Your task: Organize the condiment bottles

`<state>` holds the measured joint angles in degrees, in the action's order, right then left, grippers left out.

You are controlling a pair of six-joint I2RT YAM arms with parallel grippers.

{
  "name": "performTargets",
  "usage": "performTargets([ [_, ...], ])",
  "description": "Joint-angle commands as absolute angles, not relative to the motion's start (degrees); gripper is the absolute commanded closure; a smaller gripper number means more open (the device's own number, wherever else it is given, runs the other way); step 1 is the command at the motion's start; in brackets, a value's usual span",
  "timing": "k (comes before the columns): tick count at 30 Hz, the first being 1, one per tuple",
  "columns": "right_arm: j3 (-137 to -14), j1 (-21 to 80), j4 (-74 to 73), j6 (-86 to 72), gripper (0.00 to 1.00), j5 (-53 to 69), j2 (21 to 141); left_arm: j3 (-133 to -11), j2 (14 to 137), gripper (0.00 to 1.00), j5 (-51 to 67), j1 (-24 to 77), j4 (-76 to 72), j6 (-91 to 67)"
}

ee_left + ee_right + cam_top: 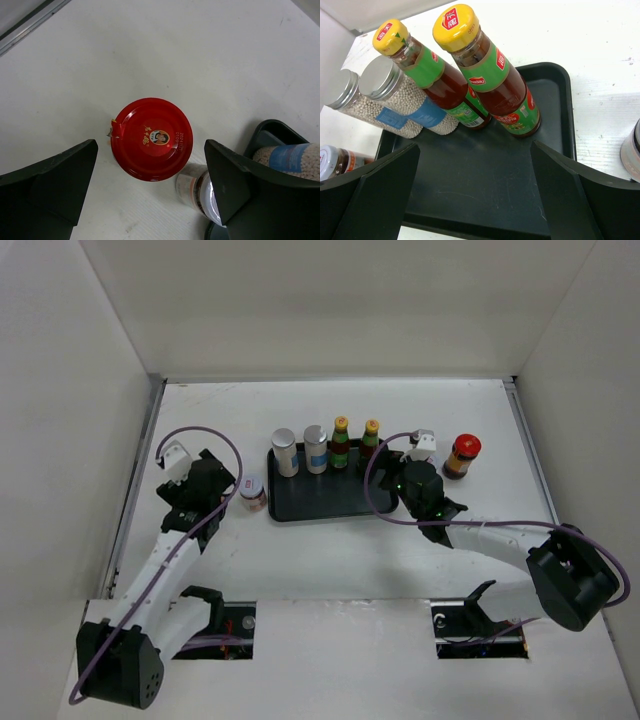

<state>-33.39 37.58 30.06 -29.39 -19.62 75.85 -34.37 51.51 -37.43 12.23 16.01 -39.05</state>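
Fingers [50, 185] flank red-capped jar [150, 137], gaps both sides.

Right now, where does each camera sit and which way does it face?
Top external: above and behind, looking down on table, black tray, left arm, right arm.
Left wrist: arm-mounted, straight down at a red-capped jar framed by the open left gripper.
Right wrist: arm-mounted, slanting down at sauce bottles on the tray, past the open right gripper.
Shared: top and right wrist show tray, bottles.
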Motion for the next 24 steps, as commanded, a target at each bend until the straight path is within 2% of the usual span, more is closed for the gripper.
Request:
performTargets([
  [1, -35.6, 37.9, 32.5, -29.4, 0.0, -19.0, 75.6, -33.6, 53.9, 0.12, -36.8, 11.5, 13.9, -39.6],
  [7, -35.5, 37.9, 32.5, -29.4, 0.0, -18.8, 75.2, -33.0, 56.3, 0.23, -35.5, 10.0, 10.6, -41.1],
  [12, -35.6, 37.9, 32.5, -29.4, 0.0, -18.8, 75.7, -32.3, 57.5, 0.38, -35.4, 9.4, 7.8, -41.0],
  [15, -35.5, 37.9, 32.5, -29.3, 0.0, -18.8, 75.5, -30.9, 57.8, 0.41, -35.4, 9.2, 5.8, -41.0],
  [17, -35.5, 37.9, 32.5, -29.4, 0.0, -18.8, 75.8, -30.5, 58.0, 0.41, -35.4, 9.0, 5.4, -41.0],
  [22, -35.8, 37.9, 32.4, -29.2, 0.0, -18.8, 76.1, -29.5, 58.6, 0.24, -35.4, 8.0, 3.9, -41.3],
  [24, -35.8, 37.9, 32.4, -29.4, 0.0, -18.8, 76.5, -29.8, 59.1, 0.22, -35.4, 7.4, 3.6, -41.3],
])
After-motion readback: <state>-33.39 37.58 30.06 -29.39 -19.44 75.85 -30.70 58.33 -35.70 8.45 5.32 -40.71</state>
